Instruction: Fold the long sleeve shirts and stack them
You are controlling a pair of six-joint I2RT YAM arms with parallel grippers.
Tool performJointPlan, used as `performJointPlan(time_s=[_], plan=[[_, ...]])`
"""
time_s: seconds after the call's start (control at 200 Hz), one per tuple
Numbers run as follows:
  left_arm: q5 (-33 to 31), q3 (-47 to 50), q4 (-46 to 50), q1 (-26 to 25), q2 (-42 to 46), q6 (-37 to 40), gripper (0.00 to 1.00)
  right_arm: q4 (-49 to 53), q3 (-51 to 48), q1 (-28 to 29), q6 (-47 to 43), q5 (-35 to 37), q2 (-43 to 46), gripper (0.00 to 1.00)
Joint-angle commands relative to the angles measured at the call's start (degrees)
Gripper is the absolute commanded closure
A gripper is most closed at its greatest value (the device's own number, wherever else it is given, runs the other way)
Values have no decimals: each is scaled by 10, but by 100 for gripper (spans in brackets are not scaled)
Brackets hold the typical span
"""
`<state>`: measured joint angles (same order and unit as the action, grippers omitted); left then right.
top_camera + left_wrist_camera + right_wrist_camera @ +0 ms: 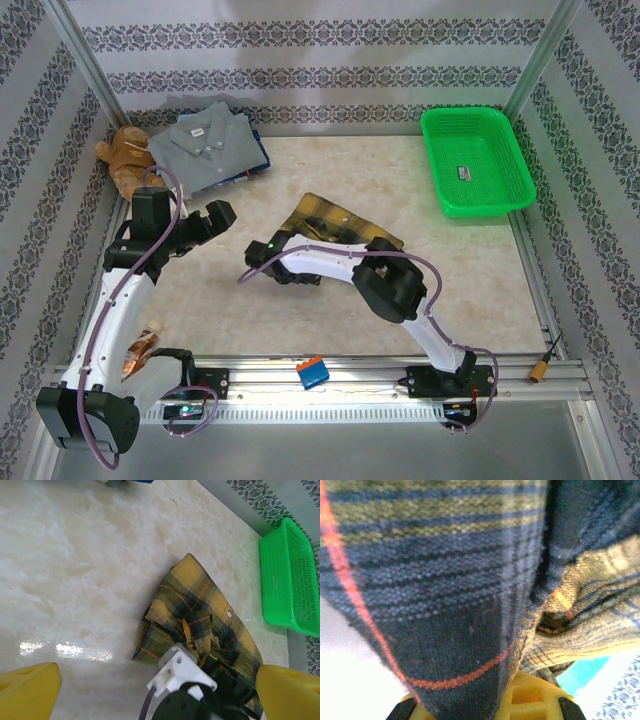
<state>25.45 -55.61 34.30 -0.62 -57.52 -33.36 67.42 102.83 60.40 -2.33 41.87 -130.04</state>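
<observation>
The mustard and dark plaid shirt (345,222) lies crumpled mid-table, its lower edge under my right arm. In the left wrist view the plaid shirt (200,605) spreads toward the lower right. My right gripper (296,272) reaches into its left side, shut on the cloth. Plaid cloth (445,580) drapes right over the yellow finger (535,700). My left gripper (218,218) hovers open to the left of the shirt, its yellow fingertips (27,690) wide apart with nothing held. The folded grey shirt (208,145) rests on the blue shirt (257,165) at the back left.
A brown teddy bear (125,155) sits beside the folded stack in the back left corner. The green basket (475,160) stands at the back right; the same basket (292,580) sits beyond the plaid shirt. A small blue and orange object (313,372) rests on the front rail.
</observation>
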Motion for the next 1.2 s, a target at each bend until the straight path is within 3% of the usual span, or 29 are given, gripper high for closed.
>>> performJointPlan(time_s=[0.0,0.115,0.26,0.38,0.555,0.63,0.724,0.844,0.894,1.004,1.059,1.199], plan=[[0,10,14,8,12,13,0,50,36,27,93,-78,-19,97],[4,15,10,8,13,11,0,54,41,41,136,-140,-21,88],[4,16,8,9,17,6,0,51,47,47,176,-212,2,64],[8,-7,10,10,17,-6,0,13,37,48,206,-333,70,39],[11,-52,4,11,15,-25,0,-30,11,53,252,-494,186,26],[18,-65,-7,10,6,-35,0,-43,-10,53,281,-520,240,26],[33,-64,-42,0,-17,-46,0,-18,-37,30,311,-482,307,26],[7,-70,-80,-70,-71,-38,1,-45,-108,-49,329,-512,395,26],[-6,-84,-93,-108,-109,-24,4,-77,-159,-85,351,-510,425,33],[-35,-151,-86,-183,-217,12,33,-135,-255,-168,407,-565,452,66],[-51,-177,-81,-207,-267,21,46,-162,-299,-187,420,-572,459,72],[-54,-178,-117,-246,-356,7,68,-198,-364,-206,426,-579,440,79]])
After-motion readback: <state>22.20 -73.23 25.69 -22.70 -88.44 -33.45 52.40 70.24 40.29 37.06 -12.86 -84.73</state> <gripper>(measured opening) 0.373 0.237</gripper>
